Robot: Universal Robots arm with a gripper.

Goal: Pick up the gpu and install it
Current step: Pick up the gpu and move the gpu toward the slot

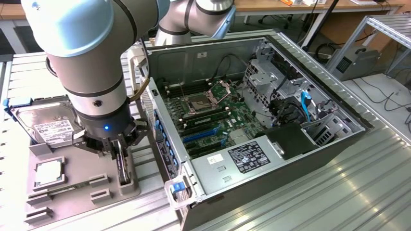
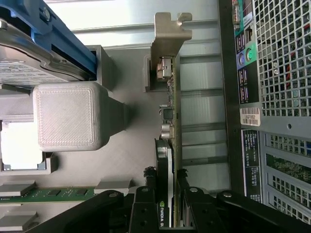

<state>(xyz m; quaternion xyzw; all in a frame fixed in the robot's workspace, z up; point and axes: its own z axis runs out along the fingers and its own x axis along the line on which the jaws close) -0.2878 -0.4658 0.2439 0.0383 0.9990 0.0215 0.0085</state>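
Clamped between the fingers of the gripper (image 1: 121, 154): gpu (image 2: 167, 155), on edge in its slot of the grey tray (image 1: 77, 166), just beside the open case (image 1: 192, 60). Farther along the tray: drive (image 1: 48, 122), chip (image 1: 48, 173).

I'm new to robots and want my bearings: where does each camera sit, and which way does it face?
Exterior view: off the arm, raised, looking down on the open computer case and the grey tray; the arm and gripper show.
Wrist view: on the wrist, looking along the gripper at the gpu standing on edge in the tray.
Shared: gpu, gripper, tray, hard drive, computer case.
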